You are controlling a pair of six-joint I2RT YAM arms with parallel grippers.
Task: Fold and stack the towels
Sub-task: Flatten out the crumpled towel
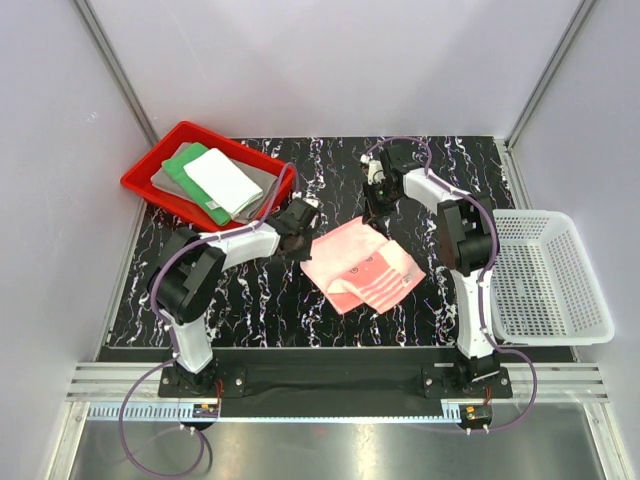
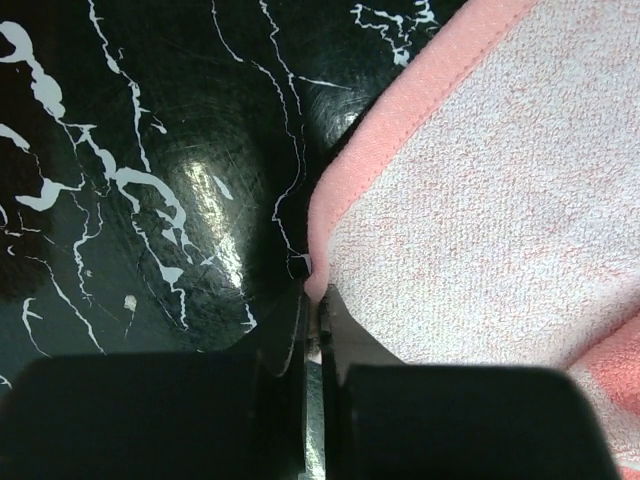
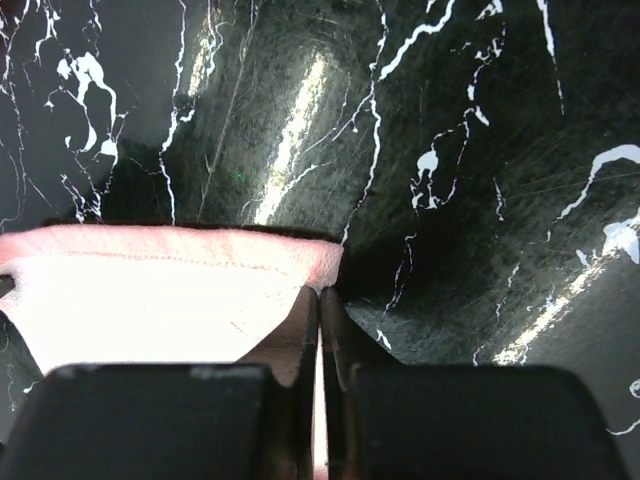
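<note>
no readable text, brand or number in any view, small dark mark (image 1: 352, 268) on the salmon-pink towel (image 1: 375, 280) too small to make out from above, wrist views only plain cloth and marbled tabletop (image 2: 150, 150)

- Four towels are counted: a grey towel (image 1: 264, 188), a green towel (image 1: 186, 170) and a white towel (image 1: 222, 182) are stacked inside the red tray (image 1: 140, 186), and one salmon-pink towel (image 1: 360, 265) is spread to the tray's lower right.
- One red tray is counted.
- One white mesh basket (image 1: 548, 278) is counted, far right of the tray.
- Two arms are counted: the left arm (image 1: 200, 270) below the tray, the right arm (image 1: 466, 240) well to its right.
- Two grippers are counted: the left gripper (image 2: 312, 305) and the right gripper (image 3: 319, 300).
</note>
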